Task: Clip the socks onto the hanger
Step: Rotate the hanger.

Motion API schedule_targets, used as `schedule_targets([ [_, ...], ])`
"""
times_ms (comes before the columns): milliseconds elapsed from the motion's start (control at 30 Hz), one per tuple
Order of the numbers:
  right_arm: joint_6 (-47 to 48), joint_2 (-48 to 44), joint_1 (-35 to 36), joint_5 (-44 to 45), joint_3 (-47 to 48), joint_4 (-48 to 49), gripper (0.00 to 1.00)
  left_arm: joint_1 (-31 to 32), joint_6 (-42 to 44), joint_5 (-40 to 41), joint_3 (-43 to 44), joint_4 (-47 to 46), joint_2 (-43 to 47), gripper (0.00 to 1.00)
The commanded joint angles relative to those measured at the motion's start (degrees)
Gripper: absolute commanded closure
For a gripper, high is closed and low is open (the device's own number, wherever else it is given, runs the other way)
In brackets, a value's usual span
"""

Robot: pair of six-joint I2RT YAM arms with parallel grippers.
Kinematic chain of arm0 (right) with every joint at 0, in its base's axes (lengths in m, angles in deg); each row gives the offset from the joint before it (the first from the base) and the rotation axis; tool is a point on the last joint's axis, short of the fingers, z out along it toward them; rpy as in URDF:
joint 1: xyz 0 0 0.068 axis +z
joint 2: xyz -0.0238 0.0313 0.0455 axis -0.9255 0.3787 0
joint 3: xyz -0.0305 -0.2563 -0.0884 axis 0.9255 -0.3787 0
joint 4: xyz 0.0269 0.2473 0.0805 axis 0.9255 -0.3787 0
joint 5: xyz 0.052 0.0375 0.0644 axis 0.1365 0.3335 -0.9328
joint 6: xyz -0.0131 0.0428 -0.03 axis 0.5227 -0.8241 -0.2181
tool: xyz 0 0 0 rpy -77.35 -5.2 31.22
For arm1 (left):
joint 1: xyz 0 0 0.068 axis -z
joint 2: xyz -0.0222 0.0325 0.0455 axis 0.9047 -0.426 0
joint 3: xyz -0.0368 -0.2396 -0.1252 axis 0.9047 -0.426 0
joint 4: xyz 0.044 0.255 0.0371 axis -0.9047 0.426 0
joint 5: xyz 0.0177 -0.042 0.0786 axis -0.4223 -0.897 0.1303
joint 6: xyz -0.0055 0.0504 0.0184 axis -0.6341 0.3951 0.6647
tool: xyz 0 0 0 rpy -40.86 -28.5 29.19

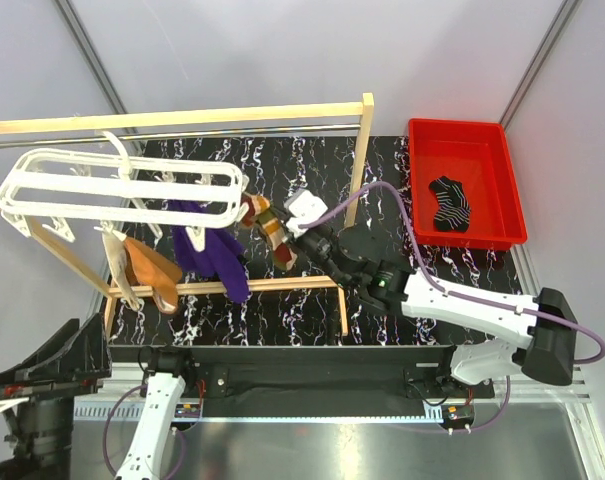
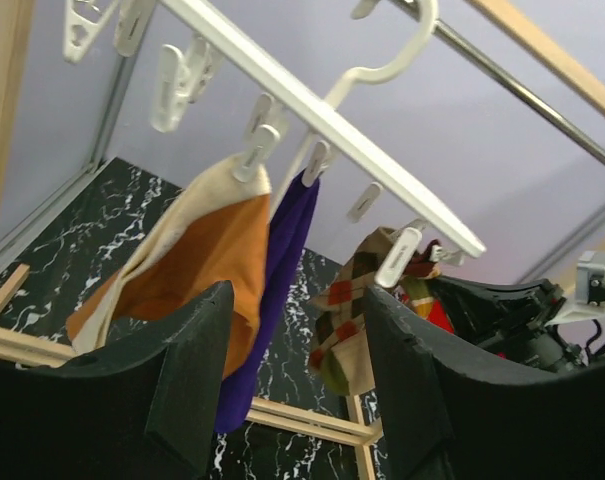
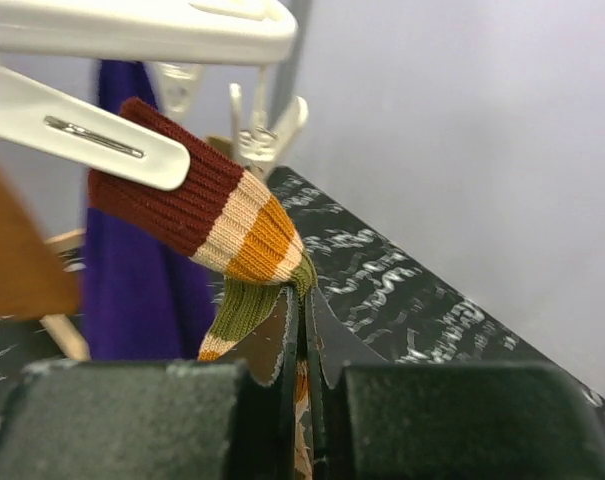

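The white hanger (image 1: 122,190) hangs from the metal rod at the left. An orange-brown sock (image 1: 147,265) and a dark purple sock (image 1: 214,252) hang from its clips. My right gripper (image 3: 304,320) is shut on a striped maroon, cream, orange and green sock (image 3: 232,225) at the hanger's right end (image 1: 267,222). A white clip (image 3: 92,140) lies over that sock's maroon cuff. A black sock with white stripes (image 1: 450,205) lies in the red bin. My left gripper (image 2: 297,380) is open and empty, raised at the near left (image 1: 52,365), pointing up at the hanging socks (image 2: 207,260).
A wooden-post frame (image 1: 360,150) with a metal rod stands over the black marbled table (image 1: 382,170). Its lower wooden bars (image 1: 282,285) run under the socks. The red bin (image 1: 422,160) sits at the right. The right arm (image 1: 462,305) reaches in from the near right.
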Motion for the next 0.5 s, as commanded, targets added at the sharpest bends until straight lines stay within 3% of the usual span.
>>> schedule_targets([
  [0,3.0,2.6,-1.0,12.3,4.8,1.4,0.94,-0.1,-0.9,4.3,-1.0,1.7,-2.8,0.42],
  [233,7.2,7.5,-2.5,18.1,9.8,1.6,0.89,-0.1,-3.9,-4.1,-8.6,-1.2,-3.0,0.44],
  [467,5.5,6.7,-3.1,16.4,9.3,0.1,0.73,-0.2,-5.7,-15.3,-16.5,-4.5,-8.1,0.47],
])
